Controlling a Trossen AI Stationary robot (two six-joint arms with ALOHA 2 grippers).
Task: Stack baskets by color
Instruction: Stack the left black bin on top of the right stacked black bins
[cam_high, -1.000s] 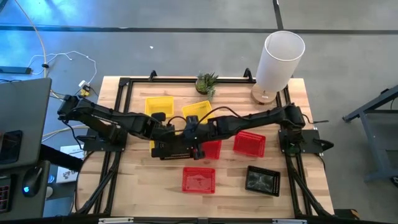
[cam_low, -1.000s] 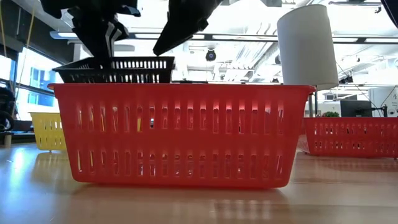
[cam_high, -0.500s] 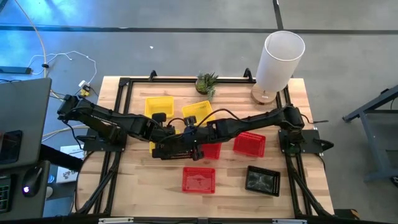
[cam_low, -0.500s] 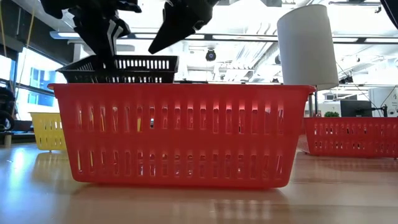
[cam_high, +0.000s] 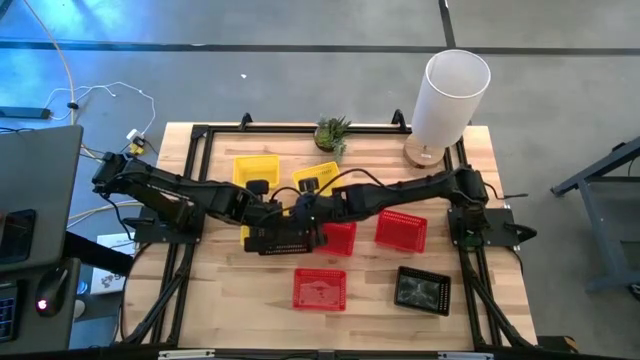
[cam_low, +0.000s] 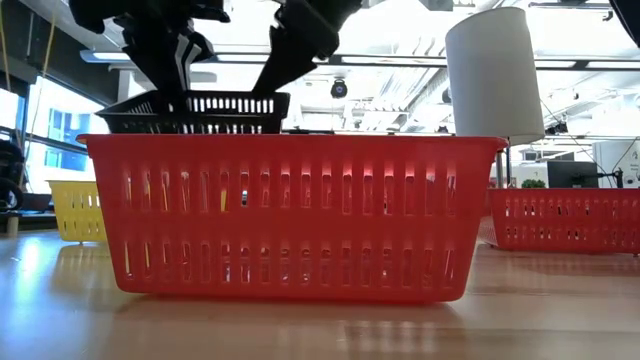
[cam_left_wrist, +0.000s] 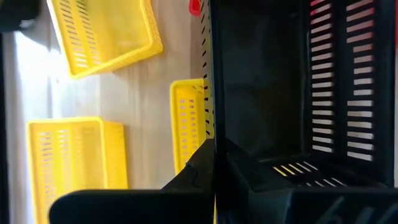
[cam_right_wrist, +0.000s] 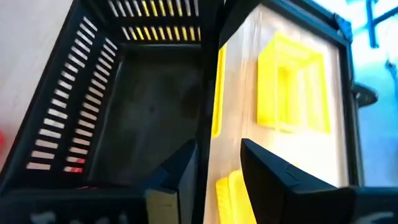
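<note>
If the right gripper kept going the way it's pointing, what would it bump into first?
Probably the black basket: the right gripper is open with that basket's rim between its fingers. Beyond lie yellow baskets on the table, but depth is hard to judge.

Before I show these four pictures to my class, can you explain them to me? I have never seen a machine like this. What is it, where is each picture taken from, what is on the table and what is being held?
It is a robot with two dark arms at a wooden table, sorting baskets by color. One picture looks straight down, one looks level across the tabletop, and two come from cameras on the arms' wrists. In the overhead view, the left claw is shut on the rim of a black basket, lifted above a red basket in the level view. The right claw is open, one finger either side of that same basket's rim. Also on the table: yellow baskets, more red baskets, another black basket, a small green plant and a tall white cylinder.
</note>
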